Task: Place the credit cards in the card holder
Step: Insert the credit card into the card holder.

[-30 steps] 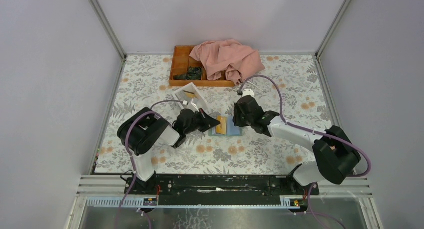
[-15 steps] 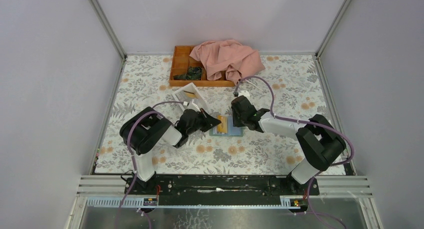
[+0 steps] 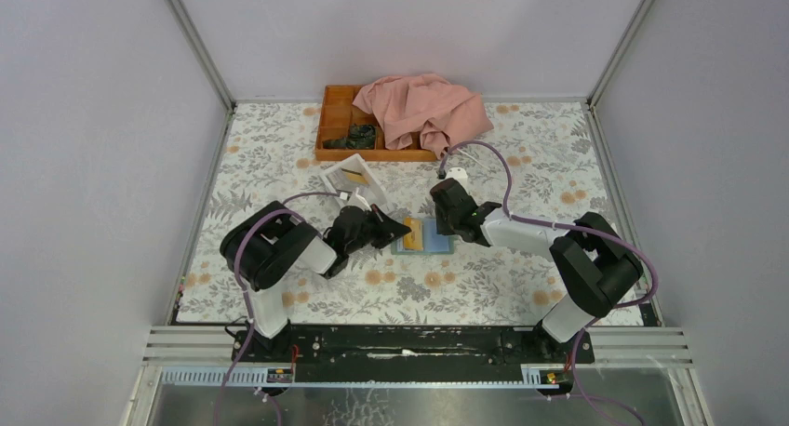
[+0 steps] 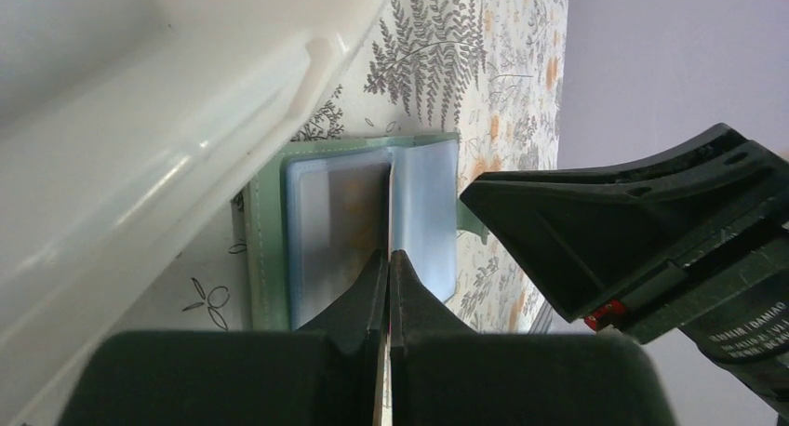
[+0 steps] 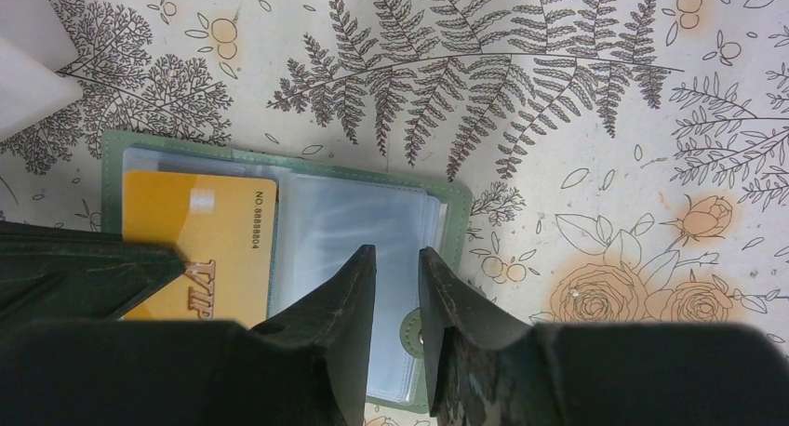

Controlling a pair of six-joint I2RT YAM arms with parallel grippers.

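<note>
Moved since earlier: the right arm has folded in, its elbow drawn nearer the middle of the table. The right gripper (image 5: 397,257) has crept slightly further over the card holder (image 5: 372,212). The left arm has hardly shifted.
White box (image 3: 354,178): open-topped, tilted, just beside the left arm on its far side. Something orange lies inside, too small to identify, perhaps more cards.
Left gripper (image 4: 389,257): fingers pressed together on the near edge of the orange card (image 5: 209,221). From its own wrist camera the card shows only as a thin pale line between the tips. Holding it flat and low like this suits sliding it sideways into a sleeve.
Orange card: marked VIP with a number, lying over the left page of the holder. I cannot tell whether its leading edge has entered the clear pocket or only rests on top.
Card holder: grey-green case lying open and flat on the floral tablecloth (image 3: 521,277), between the two grippers. Its clear plastic sleeves face up and the snap tab (image 5: 410,333) sticks out on the right page's side.
Right gripper: fingers slightly apart with nothing between them, tips down over the right page. It is probably there to pin the case so it does not skid or fold shut as the card is pushed.
Step in hand: seating the orange card; not yet finished.
Risk: the card may ride over the sleeve mouth instead of entering it.
Far edge: the wooden tray (image 3: 335,119), half covered by a pink cloth (image 3: 423,110), stands well apart from the work.
</note>
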